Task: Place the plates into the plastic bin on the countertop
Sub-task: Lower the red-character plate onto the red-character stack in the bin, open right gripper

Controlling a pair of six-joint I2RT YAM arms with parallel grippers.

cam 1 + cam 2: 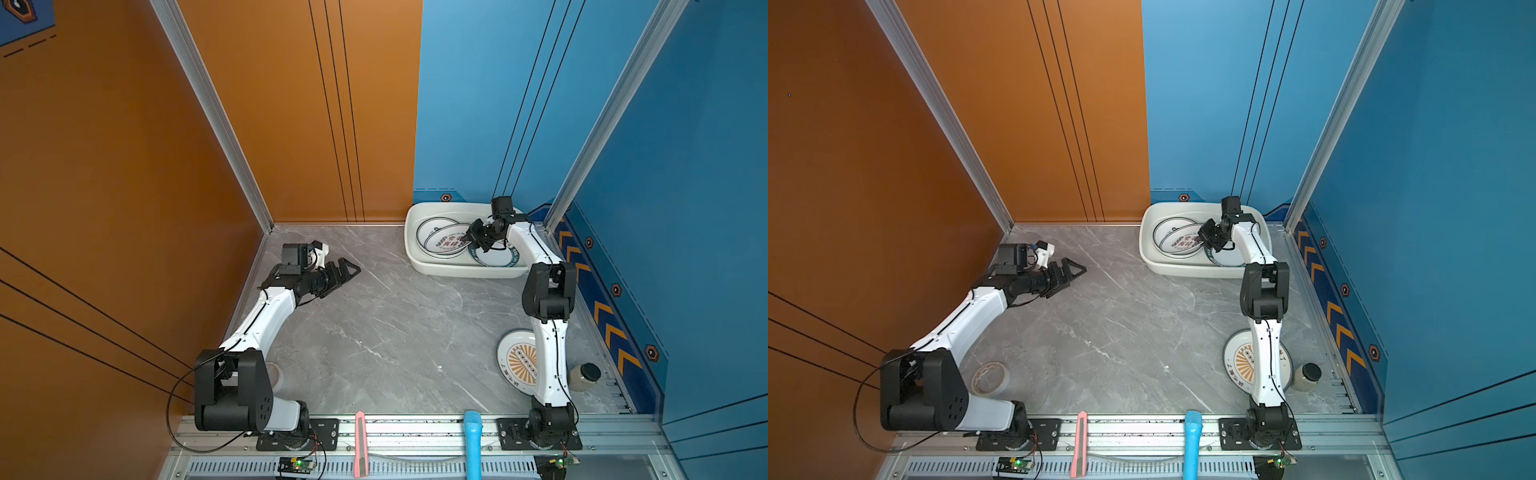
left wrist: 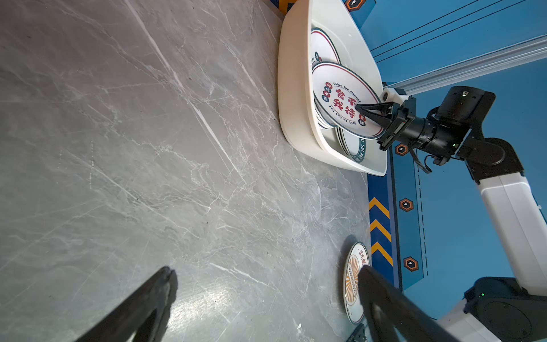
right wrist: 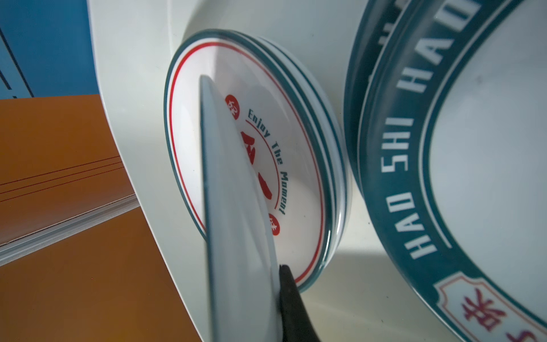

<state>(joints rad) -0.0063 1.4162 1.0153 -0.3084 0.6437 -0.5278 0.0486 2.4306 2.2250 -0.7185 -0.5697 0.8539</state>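
My right gripper (image 1: pixel 467 237) reaches down into the plastic bin (image 1: pixel 457 272), which sits in the far right corner of the countertop (image 1: pixel 395 332). Its jaws are clamped on the rim of the red-character plate (image 1: pixel 446 240) — in the right wrist view that plate runs edge-on past one black finger (image 3: pixel 291 305). The plate is tilted over a stack of like plates (image 3: pixel 299 165) with thin green and red rings. That stack lies in the half of the bin toward the countertop's left edge. Whether the gripped plate touches the stack I cannot tell. Just beside the stack, in the bin's other half, lie the green-rimmed plates (image 3: pixel 414 177) with white lettering; how many I cannot tell.

My left gripper (image 1: pixel 347 272) hangs over the countertop near its far left corner, jaws spread wide with nothing between them.

One plate lies outside the bin — the sunburst plate (image 1: pixel 517 361), flat on the countertop near the right edge and toward the near corner, partly hidden under my right arm. Just beside it, closer to the right edge, stands a small jar (image 1: pixel 584 376) with a dark lid. A tape roll (image 1: pixel 990 376) lies toward the near left corner, beside my left arm.
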